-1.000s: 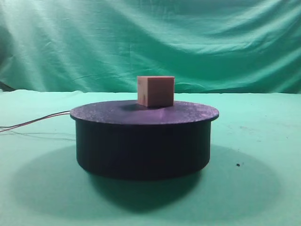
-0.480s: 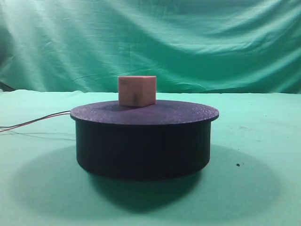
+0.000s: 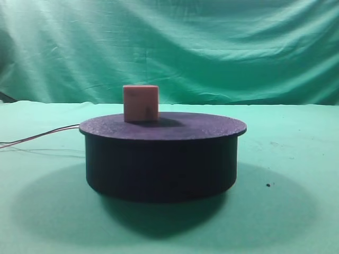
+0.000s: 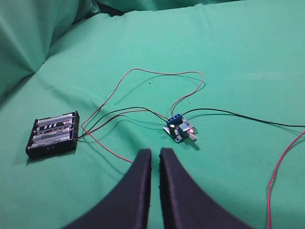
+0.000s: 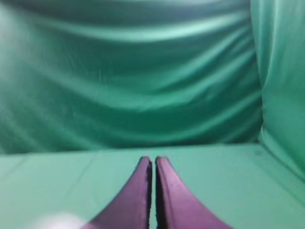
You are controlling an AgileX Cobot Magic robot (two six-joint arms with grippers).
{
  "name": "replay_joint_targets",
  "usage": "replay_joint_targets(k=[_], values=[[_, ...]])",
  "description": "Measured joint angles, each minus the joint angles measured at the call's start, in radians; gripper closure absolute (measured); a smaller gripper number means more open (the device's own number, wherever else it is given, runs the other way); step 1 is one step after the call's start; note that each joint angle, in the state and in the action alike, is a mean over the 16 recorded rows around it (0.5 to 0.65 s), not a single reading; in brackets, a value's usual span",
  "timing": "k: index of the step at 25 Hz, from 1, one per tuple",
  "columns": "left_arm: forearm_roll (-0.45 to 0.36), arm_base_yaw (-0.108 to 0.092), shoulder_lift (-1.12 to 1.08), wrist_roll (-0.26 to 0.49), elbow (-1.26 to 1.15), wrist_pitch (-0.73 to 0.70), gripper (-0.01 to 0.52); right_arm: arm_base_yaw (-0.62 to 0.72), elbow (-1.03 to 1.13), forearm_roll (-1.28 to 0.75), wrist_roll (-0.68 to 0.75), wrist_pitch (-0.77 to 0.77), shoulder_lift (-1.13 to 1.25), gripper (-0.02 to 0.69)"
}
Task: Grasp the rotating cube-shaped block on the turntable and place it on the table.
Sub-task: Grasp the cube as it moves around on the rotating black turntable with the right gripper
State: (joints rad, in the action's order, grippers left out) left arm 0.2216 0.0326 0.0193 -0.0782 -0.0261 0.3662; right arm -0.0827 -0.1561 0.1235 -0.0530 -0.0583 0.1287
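Observation:
The salmon-pink cube-shaped block (image 3: 141, 103) stands on the left part of the black turntable (image 3: 161, 159), which rests on the green table (image 3: 296, 211). Neither gripper shows in the exterior high view. In the left wrist view my left gripper (image 4: 155, 153) is shut with nothing between its dark fingers, hanging over green cloth. My right gripper (image 5: 154, 161) is shut and empty too, pointing at the green backdrop above bare cloth. The block and the turntable are out of both wrist views.
Thin wires (image 3: 37, 138) trail left from the turntable. Under the left gripper lie a black battery holder (image 4: 53, 134), a small blue circuit board (image 4: 180, 130) and looping red and black wires (image 4: 157, 74). Draped green cloth (image 3: 169, 47) closes the back.
The block has ridden the turning disc from the middle toward the left and has rotated. No gripper appears in the exterior high view at any point.

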Motion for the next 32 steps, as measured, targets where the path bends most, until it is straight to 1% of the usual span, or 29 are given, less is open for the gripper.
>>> replay_joint_targets(k=[7,11,22,25,29,32], values=[[0.0,0.0,0.0,0.0,0.0,0.0,0.514,-0.017,-0.171,0.069,-0.013,-0.34,0.201,0.665],[0.0,0.0,0.0,0.0,0.0,0.0,0.514,-0.046,-0.219,0.118,-0.059,-0.462,0.305,0.665],[0.0,0.0,0.0,0.0,0.0,0.0,0.514,-0.151,-0.313,0.239,-0.178,-0.646,0.64,0.665],[0.0,0.0,0.0,0.0,0.0,0.0,0.514,-0.211,-0.364,0.243,-0.166,-0.677,0.757,0.665],[0.0,0.0,0.0,0.0,0.0,0.0,0.514,-0.325,-0.451,0.212,-0.116,-0.701,0.908,0.665],[0.0,0.0,0.0,0.0,0.0,0.0,0.514,-0.423,-0.521,0.179,-0.07,-0.699,1.003,0.646]])
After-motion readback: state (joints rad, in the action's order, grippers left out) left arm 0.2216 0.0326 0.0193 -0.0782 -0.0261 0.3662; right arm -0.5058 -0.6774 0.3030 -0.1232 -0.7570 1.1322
